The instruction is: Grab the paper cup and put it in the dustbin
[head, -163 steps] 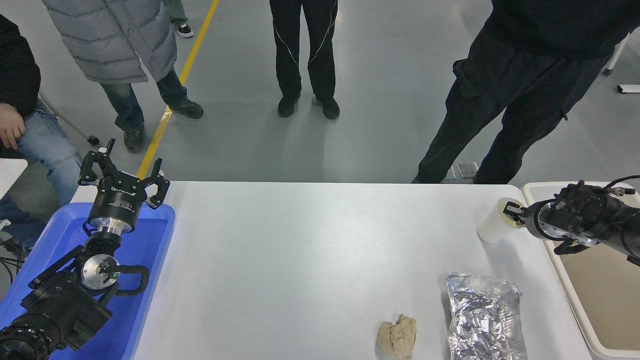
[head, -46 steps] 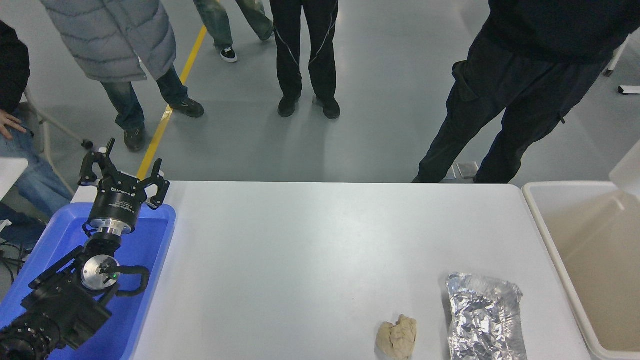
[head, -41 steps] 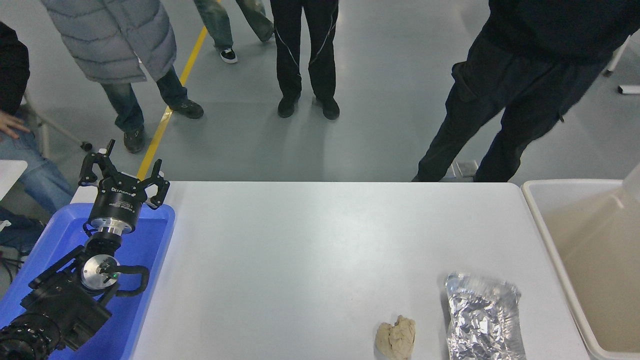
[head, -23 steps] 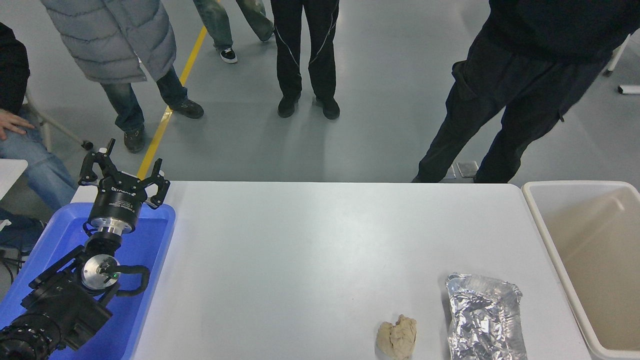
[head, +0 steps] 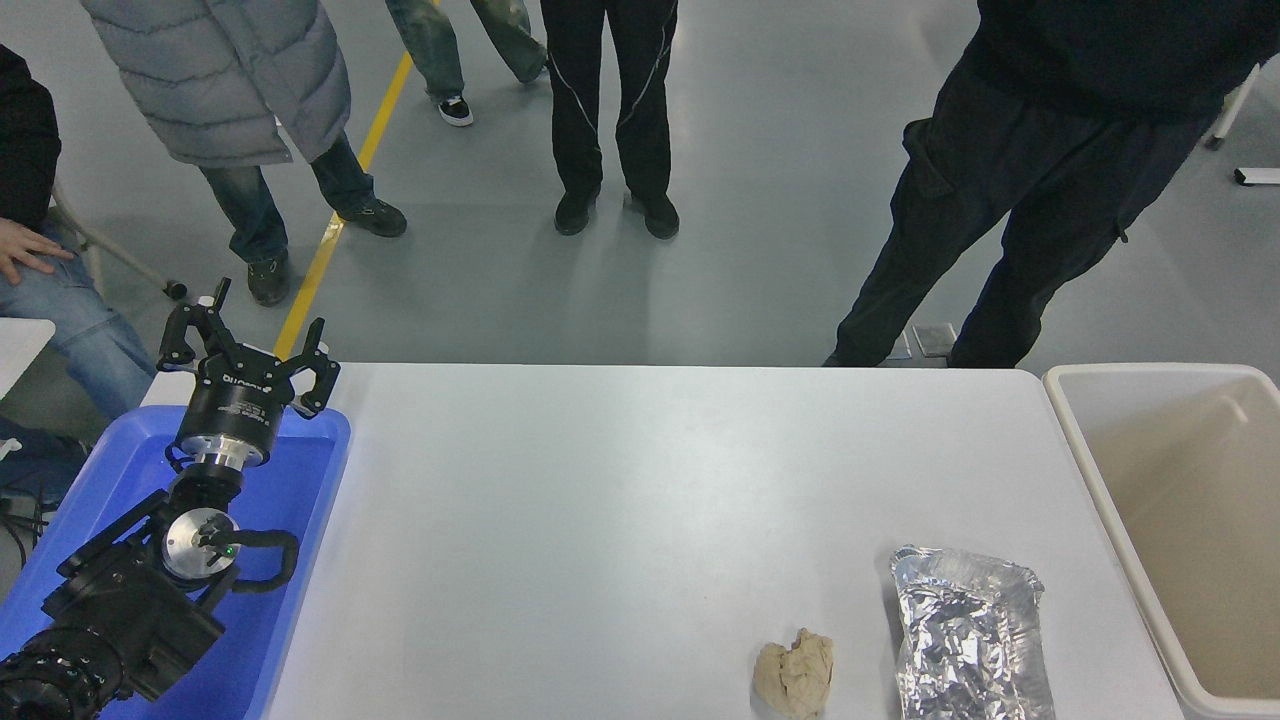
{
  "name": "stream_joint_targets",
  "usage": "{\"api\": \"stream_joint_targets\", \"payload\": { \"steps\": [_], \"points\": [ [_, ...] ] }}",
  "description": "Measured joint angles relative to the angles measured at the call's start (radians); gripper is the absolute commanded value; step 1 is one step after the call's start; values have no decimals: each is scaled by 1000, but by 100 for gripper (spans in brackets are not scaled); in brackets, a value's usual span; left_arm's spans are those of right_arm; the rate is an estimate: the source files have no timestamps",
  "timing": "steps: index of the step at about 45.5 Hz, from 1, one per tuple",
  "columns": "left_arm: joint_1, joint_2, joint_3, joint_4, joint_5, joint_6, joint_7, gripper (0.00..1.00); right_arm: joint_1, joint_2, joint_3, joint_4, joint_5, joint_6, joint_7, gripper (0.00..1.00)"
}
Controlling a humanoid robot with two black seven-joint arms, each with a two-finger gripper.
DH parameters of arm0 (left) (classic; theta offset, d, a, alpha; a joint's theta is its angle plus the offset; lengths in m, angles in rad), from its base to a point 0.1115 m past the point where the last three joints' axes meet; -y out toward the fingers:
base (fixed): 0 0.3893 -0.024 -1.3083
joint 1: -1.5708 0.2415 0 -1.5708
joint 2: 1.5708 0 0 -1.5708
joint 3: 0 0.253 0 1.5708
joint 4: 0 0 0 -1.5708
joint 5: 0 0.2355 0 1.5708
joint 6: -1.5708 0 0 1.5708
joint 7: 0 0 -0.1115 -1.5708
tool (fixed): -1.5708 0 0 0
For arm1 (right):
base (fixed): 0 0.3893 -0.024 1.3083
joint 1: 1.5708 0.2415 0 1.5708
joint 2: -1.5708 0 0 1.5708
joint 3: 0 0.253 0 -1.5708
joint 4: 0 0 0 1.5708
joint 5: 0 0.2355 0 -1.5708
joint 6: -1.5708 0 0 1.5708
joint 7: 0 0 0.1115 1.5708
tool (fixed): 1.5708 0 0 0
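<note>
- Dustbin [head: 1068, 420] stands at the table's right edge; its beige inside shows, but the paper cup cannot be seen anywhere in the head view.
- The right arm is out of the picture.
- The left gripper [head: 246, 350] is parked over the far end of a blue tray [head: 300, 500], fingers spread and holding nothing.
- A crumpled paper wad [head: 795, 673] and a foil container [head: 968, 632] lie near the white table's [head: 620, 500] near edge.
- People stand beyond the far side.

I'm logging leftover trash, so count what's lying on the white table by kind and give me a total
Crumpled beige paper wad: 1
Crinkled silver foil container: 1
Paper cup: 0 in view
Total on the table: 2
</note>
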Motion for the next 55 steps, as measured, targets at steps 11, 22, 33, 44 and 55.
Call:
{"api": "stream_joint_targets", "payload": {
  "steps": [11, 22, 33, 44, 55],
  "points": [
    [0, 0, 0, 0, 0, 0, 0, 98, -75, 61, 33, -52, -9, -50, 84, 0],
    [0, 0, 0, 0, 0, 0, 0, 98, -108, 83, 10, -82, -18, -75, 170, 0],
    [0, 0, 0, 0, -1, 0, 0, 98, -120, 99, 10, -93, -13, -146, 201, 82],
    [0, 0, 0, 0, 0, 0, 0, 98, -131, 104, 56, -92, -8, -242, 210, 91],
    [0, 0, 0, 0, 0, 0, 0, 98, -129, 94, 72, -52, 3, -273, 212, 100]
  ]
}}
